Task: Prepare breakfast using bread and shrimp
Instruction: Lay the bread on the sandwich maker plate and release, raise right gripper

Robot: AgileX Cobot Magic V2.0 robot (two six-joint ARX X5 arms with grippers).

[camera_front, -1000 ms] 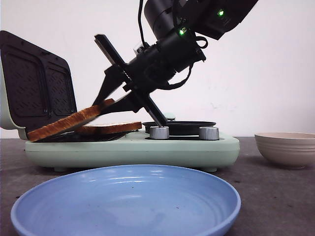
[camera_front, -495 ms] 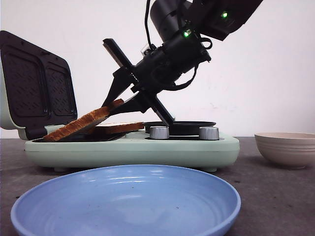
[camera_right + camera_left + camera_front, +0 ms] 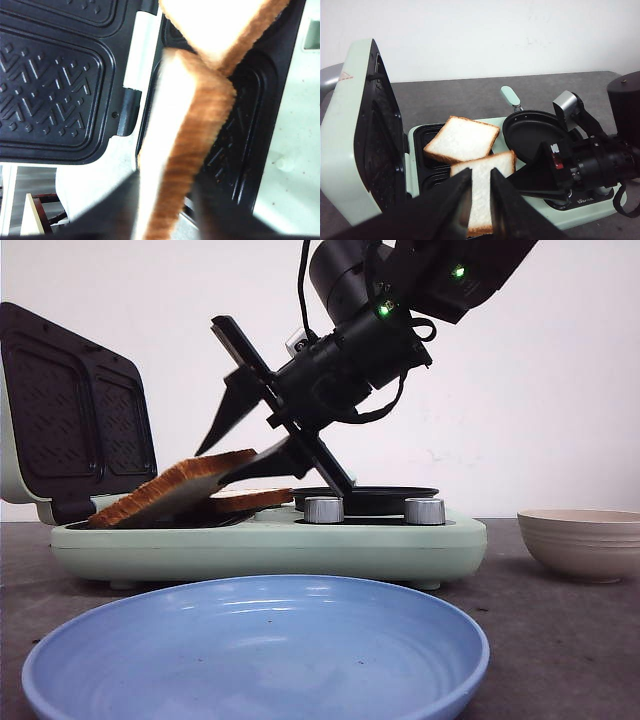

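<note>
Two slices of white bread lie on the open sandwich maker's (image 3: 270, 540) dark grill plate. One slice (image 3: 255, 501) lies flat at the back. The other slice (image 3: 175, 490) is tilted, its raised end between the fingers of my right gripper (image 3: 210, 466). The jaws stand apart, the upper finger lifted off the crust. In the right wrist view this slice (image 3: 185, 150) stands edge-on between the fingers of my right gripper (image 3: 167, 175). My left gripper (image 3: 481, 172) hovers above, narrowly open and empty, over the near slice (image 3: 500, 162) and far slice (image 3: 462, 142). The shrimp is out of view.
The maker's lid (image 3: 70, 410) stands open at the left. A round black pan (image 3: 365, 498) and two metal knobs (image 3: 323, 509) sit on its right half. A blue plate (image 3: 260, 640) lies at the front. A beige bowl (image 3: 585, 540) stands at the right.
My right gripper's jaws have spread apart and let go of the tilted slice. The slice moved right over the grill plate and now leans on the lower finger.
</note>
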